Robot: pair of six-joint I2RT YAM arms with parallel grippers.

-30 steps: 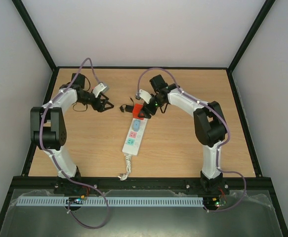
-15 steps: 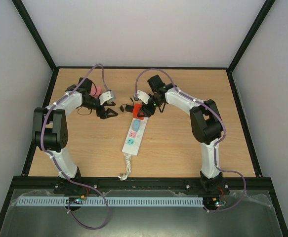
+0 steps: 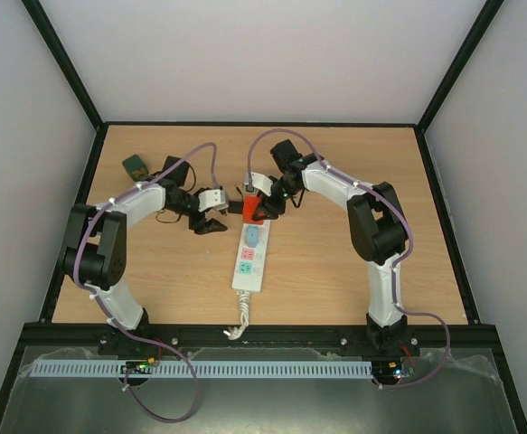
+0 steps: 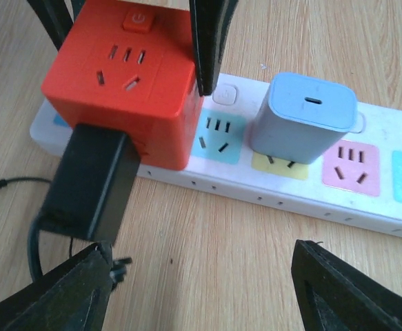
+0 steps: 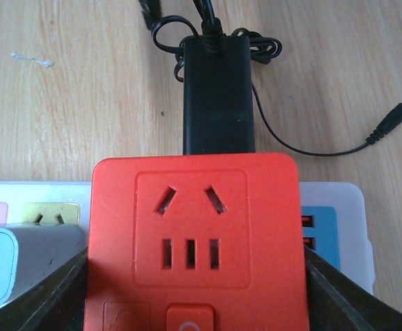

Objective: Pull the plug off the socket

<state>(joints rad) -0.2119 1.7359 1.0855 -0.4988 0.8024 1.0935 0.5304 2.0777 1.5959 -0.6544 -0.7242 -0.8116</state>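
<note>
The socket, a long white power strip (image 3: 248, 262) with pastel outlets, lies mid-table. A red cube adapter (image 3: 253, 209) sits plugged into its far end, and a black plug block (image 4: 90, 183) sticks out of the cube's side. A pale blue charger (image 4: 304, 117) stands in the strip beside the cube. My right gripper (image 3: 263, 204) is shut on the red cube (image 5: 194, 234), one finger on each side. My left gripper (image 3: 211, 222) is open and empty, just left of the strip, with its fingertips (image 4: 63, 296) low over the wood near the black plug block.
The black plug block (image 5: 216, 96) trails a thin black cable with a barrel tip (image 5: 394, 124) across the wood. A small dark green object (image 3: 136, 165) lies at the far left. The strip's coiled white cord (image 3: 239, 318) reaches the near edge.
My left arm has swung right and closer to the strip's far end. The strip's near end and cord have swung right. The right gripper stays on the red cube.
</note>
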